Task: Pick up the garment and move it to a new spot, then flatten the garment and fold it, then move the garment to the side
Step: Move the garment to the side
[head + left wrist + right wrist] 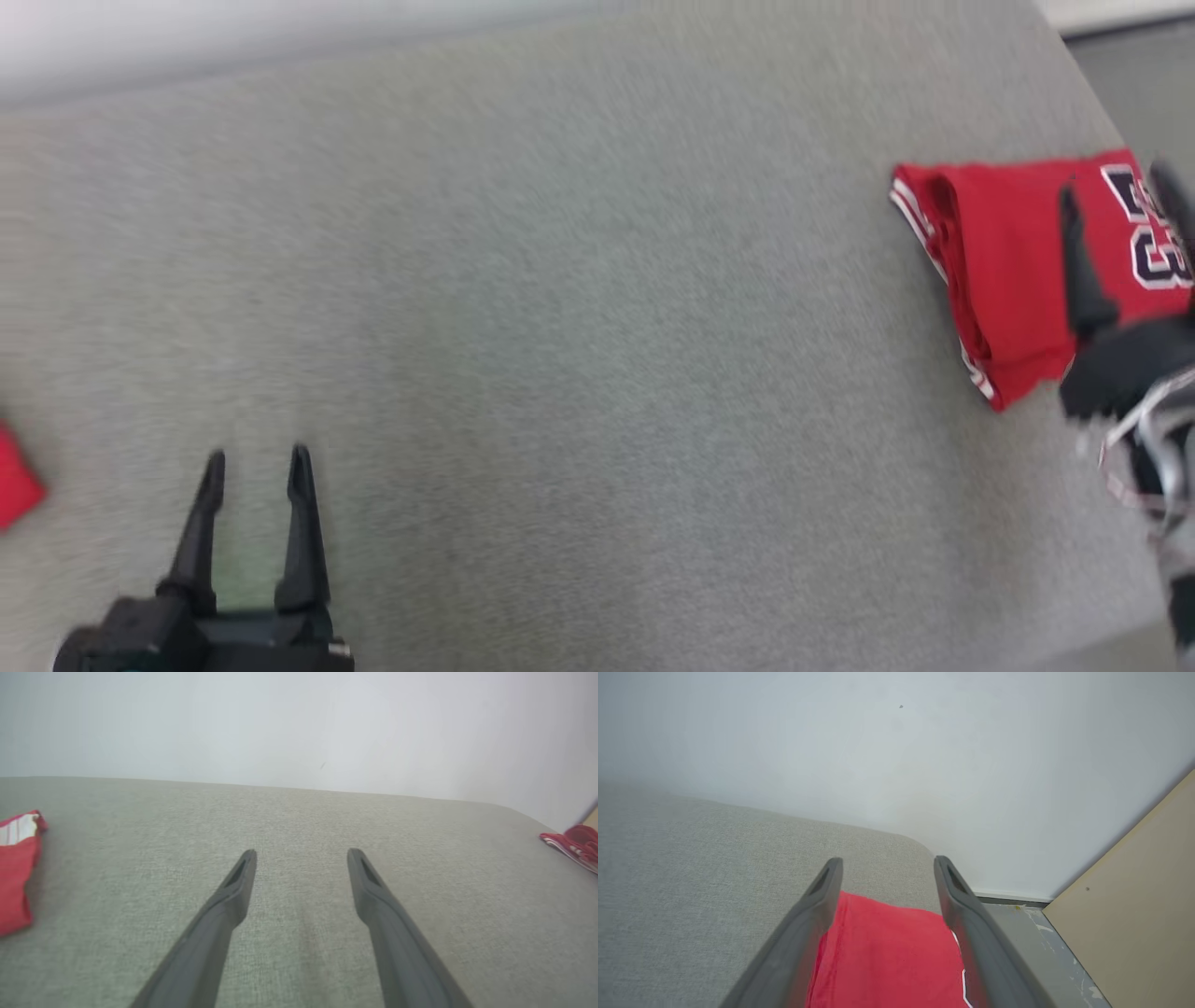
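Folded and set aside, but easy to spoil.
Over the grey fabric tabletop (597, 327), our left gripper (257, 457) gapes empty towards the left edge. The folded red jersey with dark 23 (1004, 271) lies at the right edge beneath our wide-open right gripper (1117, 187), whose fingertip, we judge, could snag and undo the fold.

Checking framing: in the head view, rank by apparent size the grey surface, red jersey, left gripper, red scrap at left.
1. grey surface
2. red jersey
3. left gripper, nearer the camera, so unsure
4. red scrap, cropped

Garment (1004, 243) partly behind blurred right pincer (1117, 184)
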`<state>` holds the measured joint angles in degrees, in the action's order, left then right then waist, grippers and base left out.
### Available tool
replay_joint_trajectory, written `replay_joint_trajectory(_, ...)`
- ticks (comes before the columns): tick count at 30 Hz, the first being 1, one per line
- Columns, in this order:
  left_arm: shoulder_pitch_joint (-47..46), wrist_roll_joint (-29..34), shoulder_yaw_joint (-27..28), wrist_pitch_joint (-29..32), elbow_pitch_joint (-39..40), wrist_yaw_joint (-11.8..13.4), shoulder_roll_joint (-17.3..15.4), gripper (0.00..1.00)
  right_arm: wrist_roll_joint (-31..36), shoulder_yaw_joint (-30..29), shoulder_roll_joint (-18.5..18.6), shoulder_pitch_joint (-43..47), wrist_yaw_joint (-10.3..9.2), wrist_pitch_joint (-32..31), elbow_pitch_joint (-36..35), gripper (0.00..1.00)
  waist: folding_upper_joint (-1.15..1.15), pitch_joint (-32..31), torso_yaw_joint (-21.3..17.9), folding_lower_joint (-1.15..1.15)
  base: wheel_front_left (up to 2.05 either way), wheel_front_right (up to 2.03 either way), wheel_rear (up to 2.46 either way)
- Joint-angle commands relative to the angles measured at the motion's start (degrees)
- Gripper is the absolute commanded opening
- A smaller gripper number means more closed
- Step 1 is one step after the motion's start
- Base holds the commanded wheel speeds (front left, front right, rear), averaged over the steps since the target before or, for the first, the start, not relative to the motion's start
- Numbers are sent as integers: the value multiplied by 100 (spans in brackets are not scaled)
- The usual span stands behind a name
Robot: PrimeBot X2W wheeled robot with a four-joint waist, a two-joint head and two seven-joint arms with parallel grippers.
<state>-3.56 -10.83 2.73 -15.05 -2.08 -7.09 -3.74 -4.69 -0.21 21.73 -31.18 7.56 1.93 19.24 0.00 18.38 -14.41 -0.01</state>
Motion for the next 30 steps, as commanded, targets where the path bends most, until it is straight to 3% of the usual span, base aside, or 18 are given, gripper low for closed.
replay_joint_trajectory(1, 143, -50, 35, -15, -56, 4, 43, 100, -89, -19, -53, 236, -17, 44, -44, 100, 0, -629, 546, 1, 0, 0, 0)
replay_joint_trajectory(17, 972, -93, 435, -15, -765, 55, 91, 100, -634, 234, -540, 2293, -18, 600, -708, 100, 0, -1790, 1184, 1, 0, 0, 0)
replay_joint_trajectory(30, 1109, 101, 556, -15, -1116, -33, 83, 100, -600, 337, -1160, 3095, -17, 1100, -261, 100, 0, -2236, 1327, 1, 0, 0, 0)
